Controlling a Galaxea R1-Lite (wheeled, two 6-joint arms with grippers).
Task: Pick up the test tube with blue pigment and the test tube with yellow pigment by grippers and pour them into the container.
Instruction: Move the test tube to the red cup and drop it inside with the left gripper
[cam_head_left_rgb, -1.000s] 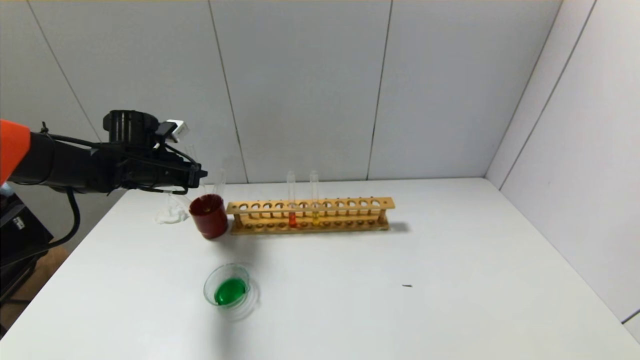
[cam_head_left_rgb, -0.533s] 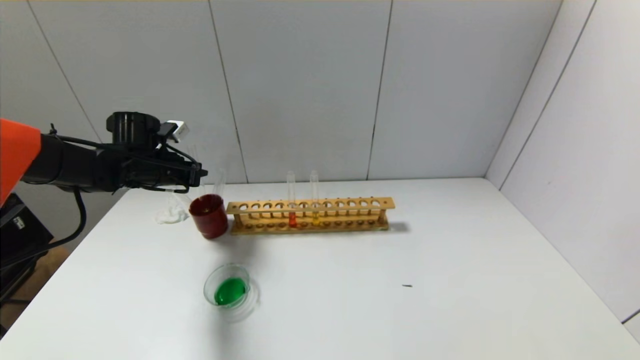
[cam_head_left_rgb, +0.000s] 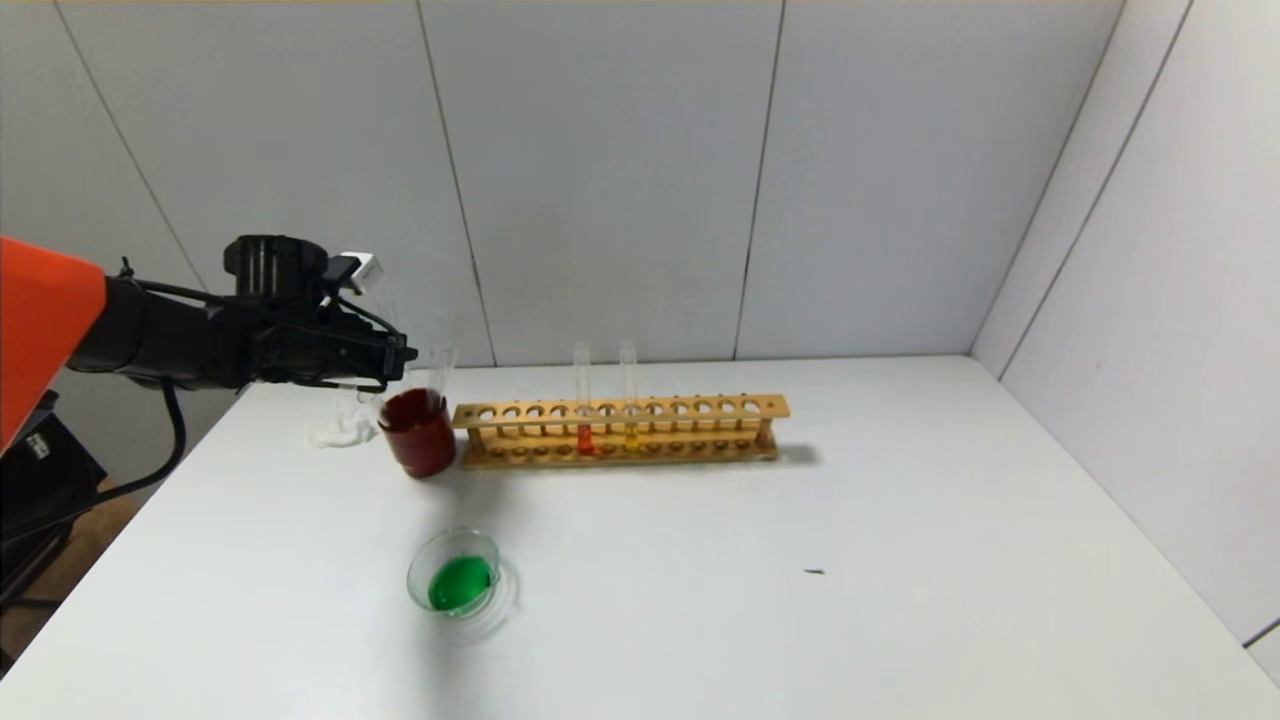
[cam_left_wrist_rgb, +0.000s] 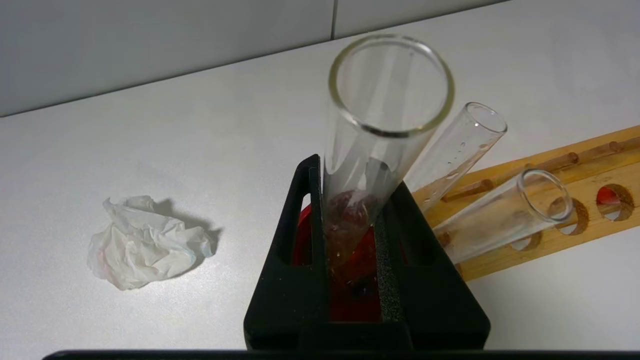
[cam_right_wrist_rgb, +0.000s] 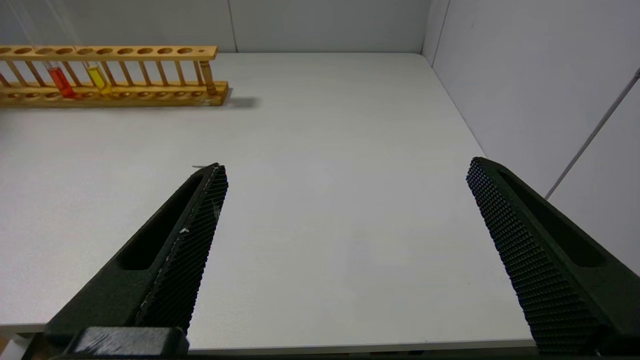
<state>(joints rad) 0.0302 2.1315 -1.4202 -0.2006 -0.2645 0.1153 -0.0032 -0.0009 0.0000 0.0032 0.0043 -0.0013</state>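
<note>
My left gripper is shut on an empty clear test tube and holds it just above the dark red cup; the cup shows red between the fingers in the left wrist view. A second empty tube leans in the cup. No tube with blue liquid is in view. The tube with yellow pigment stands in the wooden rack, also in the right wrist view. The glass container holds green liquid near the front. My right gripper is open and empty over the table's near right edge.
A tube with red-orange liquid stands in the rack beside the yellow one. A crumpled white tissue lies left of the cup. A small dark speck lies on the white table. Walls close the back and right.
My left gripper has moved slightly right and down with the empty tube, closer over the red cup. Nothing else has moved.
</note>
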